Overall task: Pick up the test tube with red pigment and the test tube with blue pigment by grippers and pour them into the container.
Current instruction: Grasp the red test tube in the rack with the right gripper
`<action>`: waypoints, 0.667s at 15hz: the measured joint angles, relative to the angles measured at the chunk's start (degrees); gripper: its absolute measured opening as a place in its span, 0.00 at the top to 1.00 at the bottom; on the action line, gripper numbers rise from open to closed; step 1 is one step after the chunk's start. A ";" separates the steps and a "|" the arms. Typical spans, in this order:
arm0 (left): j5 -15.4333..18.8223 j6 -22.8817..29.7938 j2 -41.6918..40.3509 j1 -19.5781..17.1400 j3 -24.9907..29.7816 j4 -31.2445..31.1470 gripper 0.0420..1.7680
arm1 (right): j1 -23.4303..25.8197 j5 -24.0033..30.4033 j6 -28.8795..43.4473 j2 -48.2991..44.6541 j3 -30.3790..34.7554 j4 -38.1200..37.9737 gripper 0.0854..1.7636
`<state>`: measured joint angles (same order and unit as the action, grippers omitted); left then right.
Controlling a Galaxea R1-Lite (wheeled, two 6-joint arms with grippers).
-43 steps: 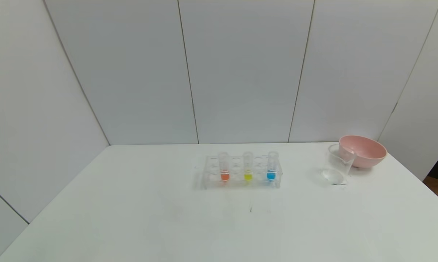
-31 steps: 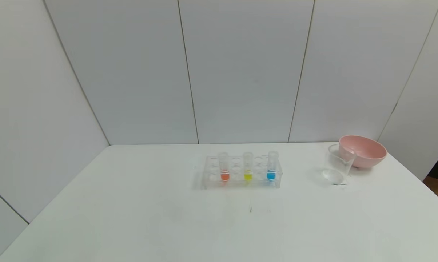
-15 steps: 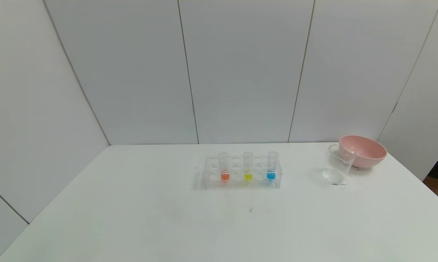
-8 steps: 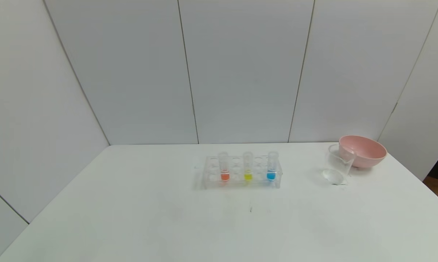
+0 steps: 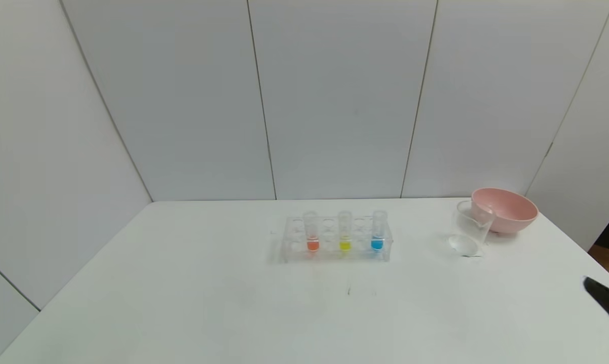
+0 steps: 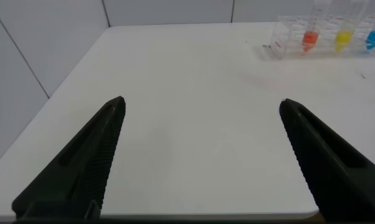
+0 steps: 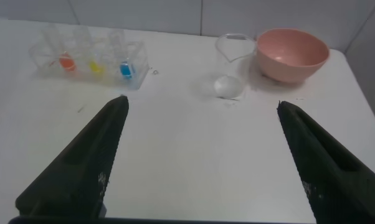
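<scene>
The small clear cone-bottomed test tube with orange-red liquid (image 5: 312,233) stood upright in the clear plastic tube rack (image 5: 335,251), toward the rack's left end. The matching clear test tube with bright blue liquid (image 5: 378,232) stood upright toward the rack's right end. Between them stood a third clear tube with yellow liquid (image 5: 344,233), which I had no need to touch. The rack sat near the middle of the white surface (image 5: 183,303).

Well to the right of the rack stood the small clear beaker with a pouring spout (image 5: 469,230), and it looked empty. Just behind it, touching or nearly so, sat a round pink bowl (image 5: 507,208).

My black two-fingered right tool (image 7: 203,162) hung above the near right part of the surface, released, its jaws spread wide and gripping nothing, well short of the rack and the beaker. My black left tool (image 6: 203,158) hung above the near left part of the surface, also released and empty, far from the rack.

I judged the task barely begun: neither tube had been lifted and nothing had been poured, so both pickups and both pours remained.

Compared with half a second earlier, a dark tip of my right tool had entered the head view at its lower right edge; the rack, tubes, beaker and bowl had not moved.
</scene>
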<state>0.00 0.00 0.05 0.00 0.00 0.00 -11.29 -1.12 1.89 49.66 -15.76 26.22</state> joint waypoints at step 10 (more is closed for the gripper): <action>0.00 0.00 0.00 0.00 0.00 -0.02 0.00 | -35.79 -28.36 9.06 28.61 -2.23 21.57 0.03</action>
<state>0.00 0.00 0.05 0.00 0.00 -0.02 -47.08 -29.48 10.95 78.28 -17.99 47.79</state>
